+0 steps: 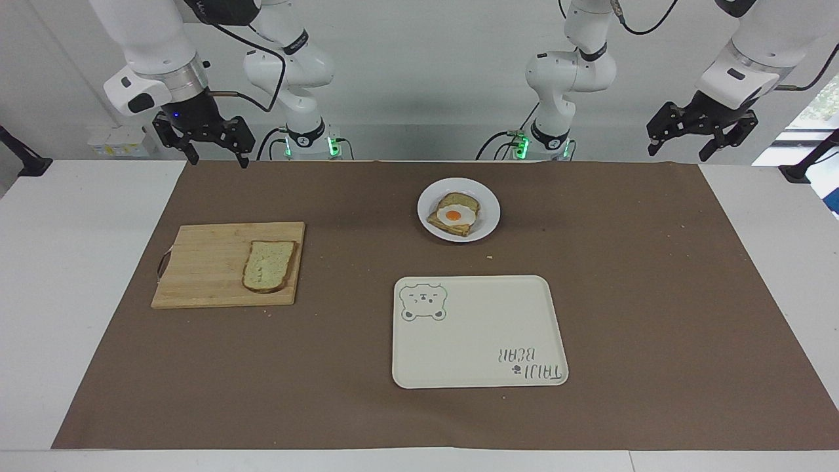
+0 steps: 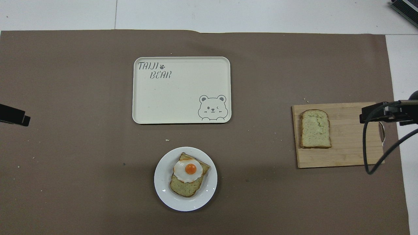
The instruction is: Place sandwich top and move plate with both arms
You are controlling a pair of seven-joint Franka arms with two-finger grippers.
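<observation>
The sandwich top (image 1: 269, 265), a pale speckled slice with a brown crust, lies flat on a wooden cutting board (image 1: 210, 262) toward the right arm's end; it also shows in the overhead view (image 2: 315, 128). The white plate (image 1: 488, 219) sits near the robots at mid-table and carries a toasted slice with a fried egg (image 1: 453, 214); the plate also shows in the overhead view (image 2: 163, 182). My right gripper (image 1: 219, 160) hangs open and empty high over the board's handle end. My left gripper (image 1: 678, 152) hangs open and empty high over the mat's side at the left arm's end.
A cream rectangular tray with a bear drawing (image 1: 478, 331) lies farther from the robots than the plate, and also shows in the overhead view (image 2: 181, 94). The cutting board (image 2: 349, 147) has a handle at its outer end. A brown mat (image 1: 655, 295) covers the table.
</observation>
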